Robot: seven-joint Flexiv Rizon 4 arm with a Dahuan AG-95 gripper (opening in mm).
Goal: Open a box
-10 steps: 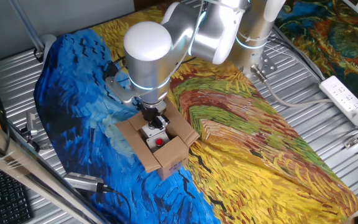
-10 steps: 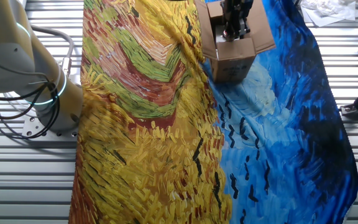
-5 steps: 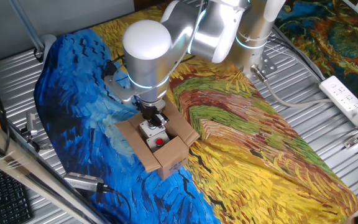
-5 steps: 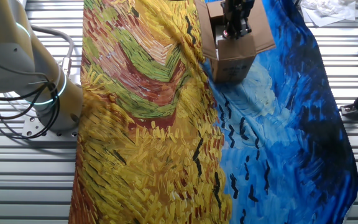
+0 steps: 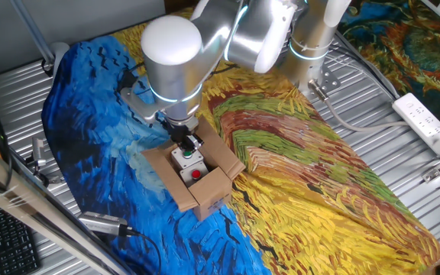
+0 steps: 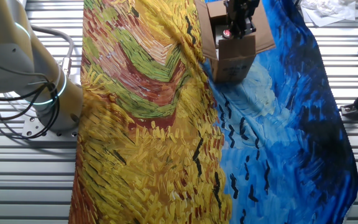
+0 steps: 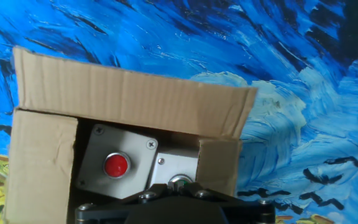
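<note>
Box [image 5: 198, 179] flaps spread, fingers [image 5: 189, 143] just above, perhaps touching.

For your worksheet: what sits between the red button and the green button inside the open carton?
Only the seam between two grey units lies between the red button and green button; the hand view shows it inside the box.

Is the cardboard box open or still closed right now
Open. The box has its flaps folded outward, and the grey unit with its red button shows inside.
</note>
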